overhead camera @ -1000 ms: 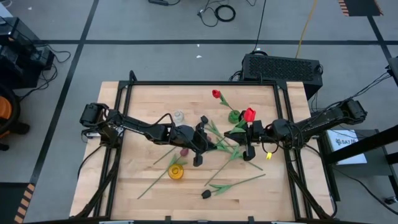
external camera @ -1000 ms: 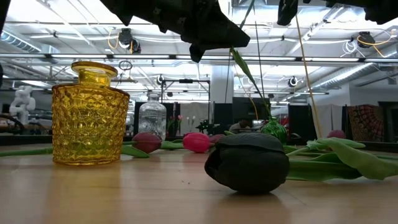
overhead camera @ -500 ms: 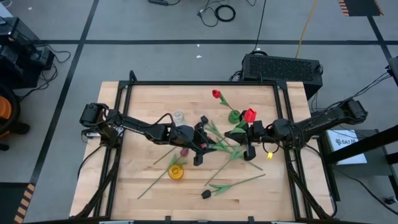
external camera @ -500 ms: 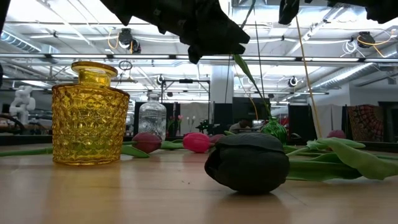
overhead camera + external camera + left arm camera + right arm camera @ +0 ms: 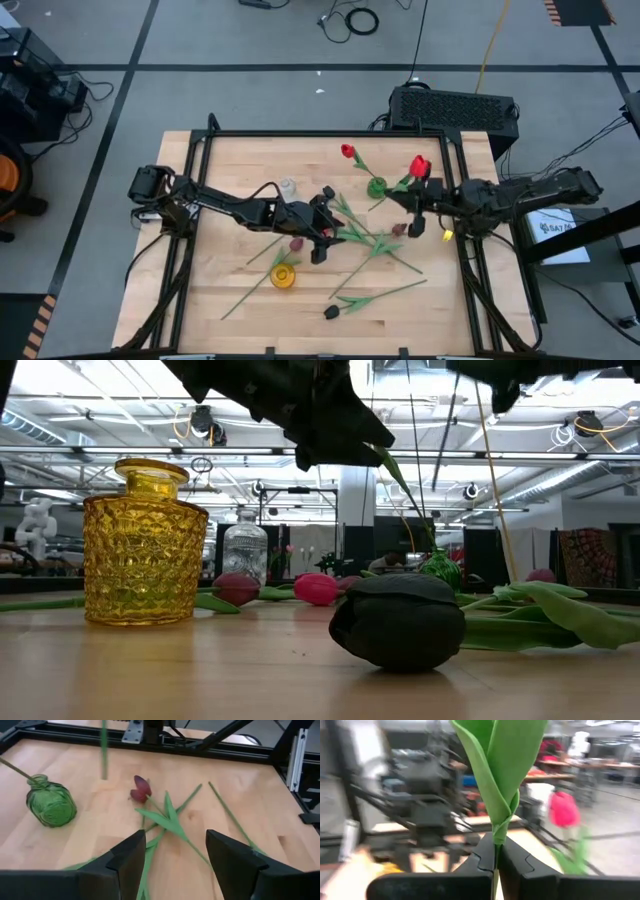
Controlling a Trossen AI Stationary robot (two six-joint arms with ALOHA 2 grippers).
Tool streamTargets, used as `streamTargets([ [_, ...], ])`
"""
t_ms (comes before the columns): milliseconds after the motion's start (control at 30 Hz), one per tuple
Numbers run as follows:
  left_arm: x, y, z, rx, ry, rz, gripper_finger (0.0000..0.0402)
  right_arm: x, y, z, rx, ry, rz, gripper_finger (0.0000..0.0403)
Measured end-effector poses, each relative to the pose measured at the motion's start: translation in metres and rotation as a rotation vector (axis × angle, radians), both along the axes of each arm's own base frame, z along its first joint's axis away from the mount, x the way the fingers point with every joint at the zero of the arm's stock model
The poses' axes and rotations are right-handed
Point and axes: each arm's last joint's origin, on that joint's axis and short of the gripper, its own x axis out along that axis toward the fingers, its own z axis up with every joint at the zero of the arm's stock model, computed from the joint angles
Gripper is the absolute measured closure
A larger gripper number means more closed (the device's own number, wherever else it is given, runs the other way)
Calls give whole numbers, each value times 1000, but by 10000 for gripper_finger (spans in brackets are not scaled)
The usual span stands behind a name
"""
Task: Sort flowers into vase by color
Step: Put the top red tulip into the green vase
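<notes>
Several artificial tulips lie across the middle of the table [image 5: 230,160]. A red one [image 5: 347,151] stands with its stem in the green vase [image 5: 377,186]. My right gripper [image 5: 414,198] is just right of that vase, above the table, shut on another red tulip [image 5: 419,166]. My left gripper [image 5: 322,226] hangs open and empty above the crossed green stems [image 5: 165,817], with a maroon tulip [image 5: 140,788] beyond it. A near-black tulip [image 5: 331,312] lies near the front edge and fills the low view [image 5: 398,618]. My right gripper pinches the red tulip's thin stem [image 5: 495,851] between its two fingertips, just below where a folded green leaf [image 5: 495,765] wraps it. The fingers lie across the stem. The tulip is lifted clear of the table, with its head above the gripper.
A yellow vase [image 5: 283,276] stands front left of centre, and a small clear vase [image 5: 287,187] stands behind it. Two maroon heads [image 5: 296,243] [image 5: 398,229] lie among the stems. Black frame rails [image 5: 330,133] edge the table.
My right gripper has moved toward the table's right and far edges with the red tulip, drawing it away from the pile of stems. The tulip's head now stands farther back and to the right of the green vase. My left gripper has opened partway.
</notes>
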Motion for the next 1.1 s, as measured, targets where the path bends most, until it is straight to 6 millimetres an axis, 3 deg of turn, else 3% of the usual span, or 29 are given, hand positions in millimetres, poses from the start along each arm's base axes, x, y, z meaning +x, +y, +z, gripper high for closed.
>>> streamTargets([
  [500,2,0,5,-14,-60,-16,187,-7,-46,-15,3,169,-298,402],
  [1100,2,-3,5,-15,-57,-26,187,-6,-59,-33,-7,87,-327,402],
])
